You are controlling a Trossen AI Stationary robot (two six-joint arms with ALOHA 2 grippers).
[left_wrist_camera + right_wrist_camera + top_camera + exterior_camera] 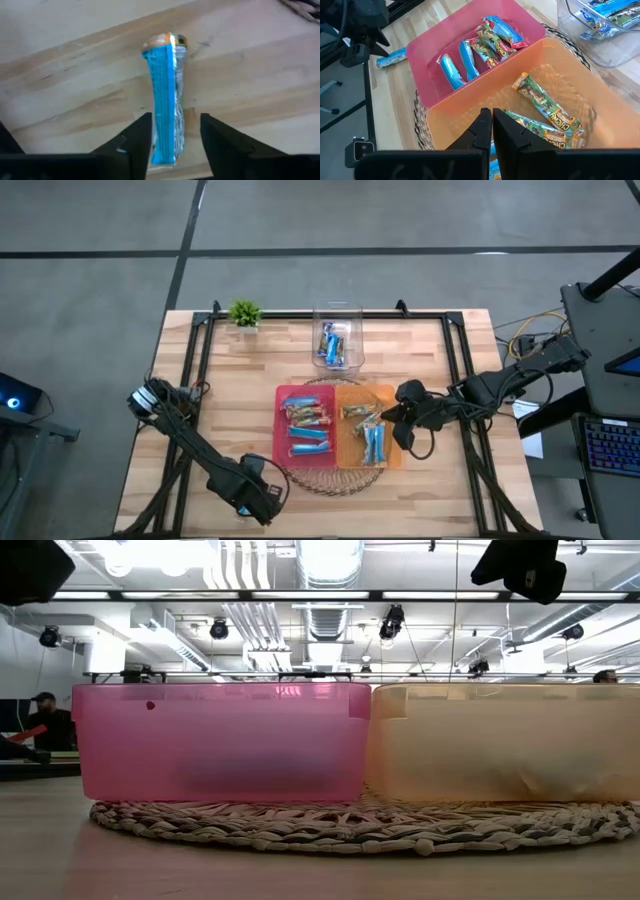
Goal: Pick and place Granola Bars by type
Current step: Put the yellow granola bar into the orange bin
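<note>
Hovering over a light-blue, shiny foil-wrapped granola bar [165, 105] with the left end effector [176, 137], fingers parted to a narrow gap above the wrapper, not pressing it; the bar is lying flat on the pale wooden counter [260, 75] near its front left corner, well apart from the bins. Likely handling as light and slightly crinkly: a slick foil skin over a firm bar, so probably slipping if pinched at the crimped end and holding best across the long flat sides at mid-length. Hovering over the orange translucent plastic bin [580, 107] with the right end effector [492, 131], fingers pressed together and holding nothing; lying below it are green-and-brown wrapped bars [545, 107]. Sitting just beside that bin, touching it, is a pink translucent plastic bin [422, 65] carrying blue and brown-red bars, both resting on a round woven mat [330, 478]. Standing farther back is a clear plastic container [338, 340] with more blue bars, near a small green plant [244, 313]. Leaving open wood between the left end effector and the pink bin; watching the bin's raised wall and the black frame rail [190, 370] along the counter's side.
</note>
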